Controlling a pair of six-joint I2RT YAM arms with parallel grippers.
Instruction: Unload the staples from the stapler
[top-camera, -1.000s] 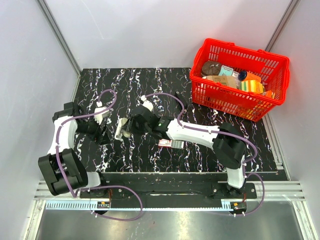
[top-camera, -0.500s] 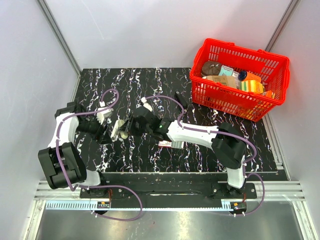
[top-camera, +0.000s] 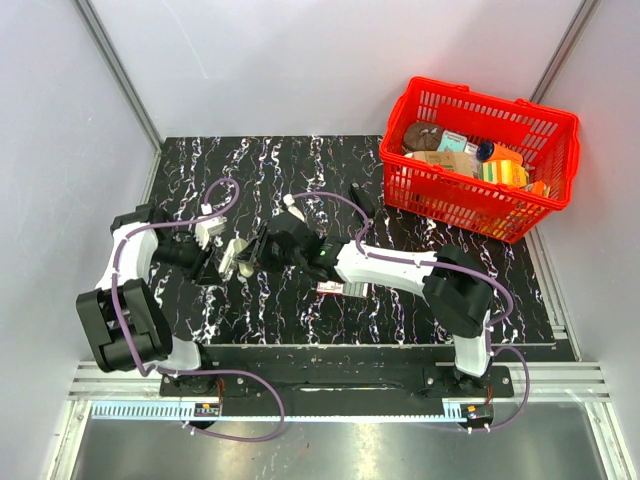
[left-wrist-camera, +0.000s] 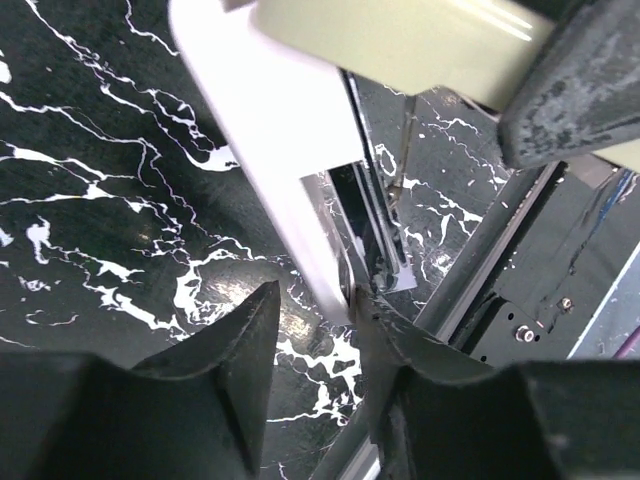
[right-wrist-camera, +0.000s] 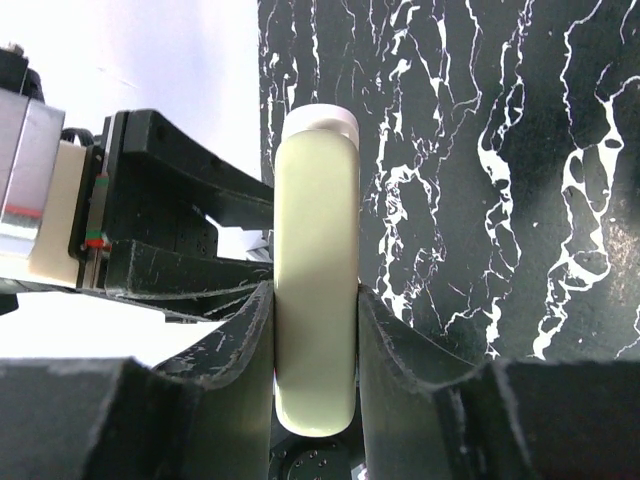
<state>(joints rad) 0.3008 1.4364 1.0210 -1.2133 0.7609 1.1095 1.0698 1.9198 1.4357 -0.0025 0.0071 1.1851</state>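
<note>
My right gripper is shut on the cream stapler, its body squeezed between both fingers. Seen from above, the stapler hangs over the mat left of centre, between the right gripper and the left gripper. In the left wrist view the stapler's white arm runs down between the fingers of my left gripper. The right finger touches it and a gap remains at the left finger. The metal magazine is swung out beside it. I cannot make out the staples.
A red basket full of items stands at the back right. A small pinkish box lies on the black marbled mat under the right forearm. Grey walls close in the left and right sides.
My left gripper has moved right onto the stapler's end and its jaws have narrowed. The right gripper has carried the stapler slightly left, keeping its hold.
</note>
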